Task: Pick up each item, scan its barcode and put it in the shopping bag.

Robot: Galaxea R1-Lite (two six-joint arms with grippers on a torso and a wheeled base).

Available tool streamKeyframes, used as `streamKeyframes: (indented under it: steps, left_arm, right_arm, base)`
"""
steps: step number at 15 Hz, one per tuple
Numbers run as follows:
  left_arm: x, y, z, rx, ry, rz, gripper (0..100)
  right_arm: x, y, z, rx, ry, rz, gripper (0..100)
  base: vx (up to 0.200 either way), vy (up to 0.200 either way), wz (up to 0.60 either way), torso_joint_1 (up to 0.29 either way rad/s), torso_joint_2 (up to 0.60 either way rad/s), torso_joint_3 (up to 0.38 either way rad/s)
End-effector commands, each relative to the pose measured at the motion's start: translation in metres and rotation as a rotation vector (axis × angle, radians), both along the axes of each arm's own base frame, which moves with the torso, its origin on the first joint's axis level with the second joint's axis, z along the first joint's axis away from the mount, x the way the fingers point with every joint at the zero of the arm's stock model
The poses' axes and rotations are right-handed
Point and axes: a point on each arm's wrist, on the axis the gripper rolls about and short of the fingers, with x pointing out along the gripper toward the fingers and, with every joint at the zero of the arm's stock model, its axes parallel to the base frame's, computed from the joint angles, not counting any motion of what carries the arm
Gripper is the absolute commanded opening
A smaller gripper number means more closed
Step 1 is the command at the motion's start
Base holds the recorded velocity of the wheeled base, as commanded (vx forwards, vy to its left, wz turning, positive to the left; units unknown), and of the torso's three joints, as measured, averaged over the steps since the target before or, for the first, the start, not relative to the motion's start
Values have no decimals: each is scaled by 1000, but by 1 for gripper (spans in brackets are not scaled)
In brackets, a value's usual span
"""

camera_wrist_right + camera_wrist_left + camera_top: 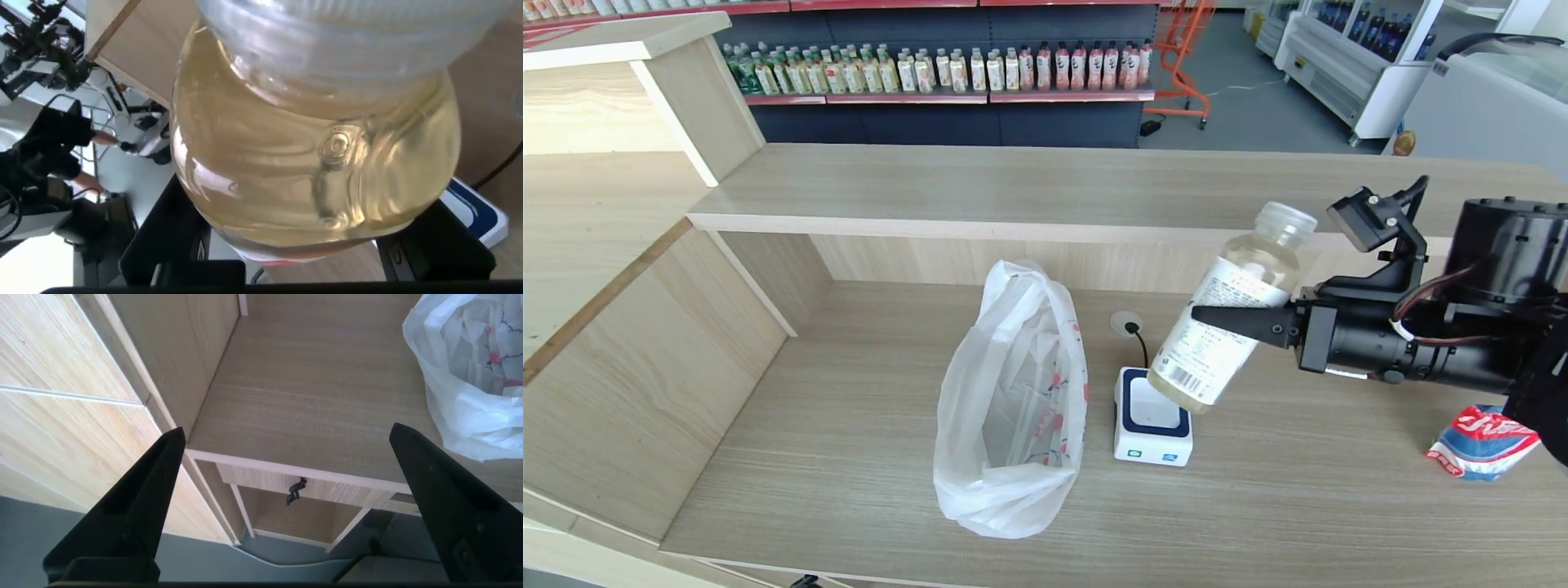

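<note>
Clear plastic bottle (1205, 359) of pale yellow drink, clamped in the right gripper (1225, 314), hangs over the white-and-blue scanner (1152, 429), likely mid-scan. White plastic shopping bag (1013, 408) seems empty, red-white-blue snack packet (1478, 441) waits, left gripper (288, 431) spread wide.

We're getting bright, even light from overhead, only faint soft shadows beside the shopping bag (1011, 408), blown highlights on its plastic, glints on the bottle (327, 180), and wide-angle bowing along the counter (1258, 506) edges.
</note>
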Motion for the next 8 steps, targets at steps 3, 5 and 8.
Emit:
streamKeyframes:
  steps: [3,5,8]
  left_arm:
    - [0,0,0,0,0,1,100]
    - [0,0,0,0,0,1,100]
    - [0,0,0,0,0,1,100]
  right_arm:
    - [29,47,-47,-40,189,-58,0]
    - [32,61,-60,-62,214,-34,0]
    - [36,88,-80,-124,184,42,0]
  base:
    - [0,0,0,0,0,0]
    - [0,0,0,0,0,0]
    - [0,0,0,0,0,0]
